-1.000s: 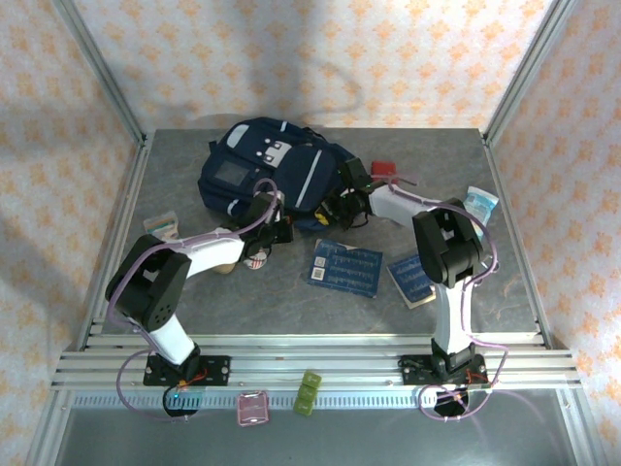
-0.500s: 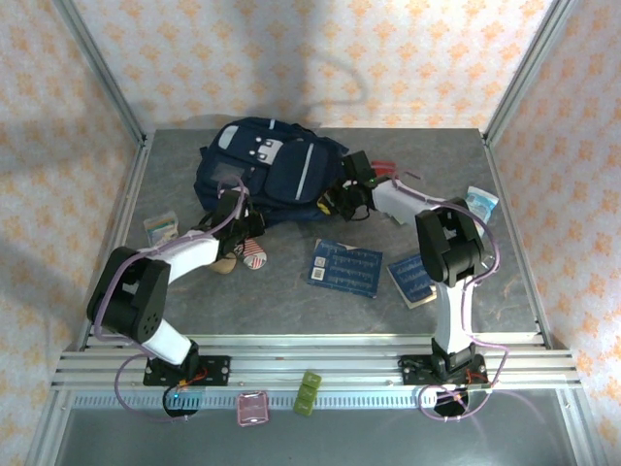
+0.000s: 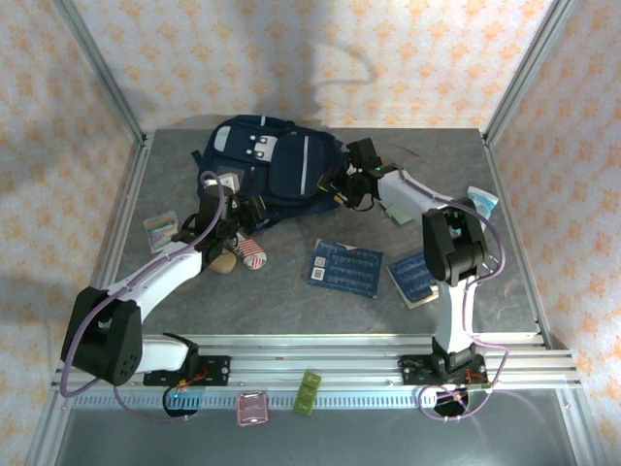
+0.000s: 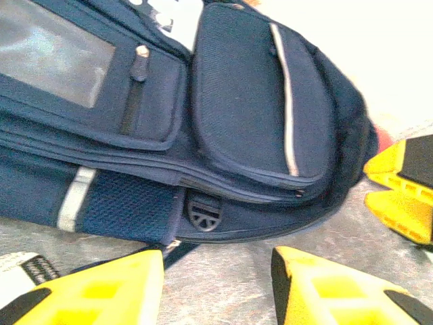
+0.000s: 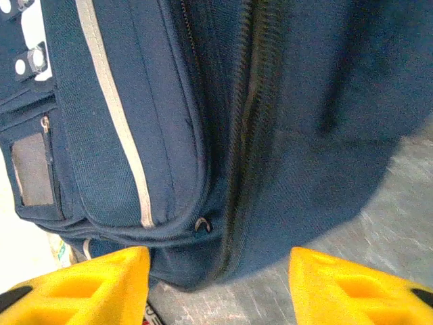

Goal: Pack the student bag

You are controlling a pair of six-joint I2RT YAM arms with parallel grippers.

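Note:
The student bag [image 3: 277,167], navy with a thin white stripe and grey-white front patches, lies flat at the back of the table. My left gripper [image 3: 245,210] sits at its near-left edge. In the left wrist view this gripper [image 4: 216,263] is open, with bare table between its yellow fingers and the bag [image 4: 223,115] just beyond. My right gripper [image 3: 345,184] is at the bag's right side. In the right wrist view it [image 5: 220,264] is open, and the bag's zipped edge [image 5: 270,169] reaches just between its fingertips.
Two blue patterned books [image 3: 346,267] [image 3: 412,279] lie near the middle right. A striped rolled item [image 3: 251,253] lies by the left arm, a small box [image 3: 161,227] at the left, a blue-white packet [image 3: 480,202] at the right. Pink [image 3: 253,408] and green [image 3: 309,393] cases rest on the front rail.
Both grippers were shut at the bag and now stand open. The bag has shifted toward the back. My left arm has swung left and stretched out.

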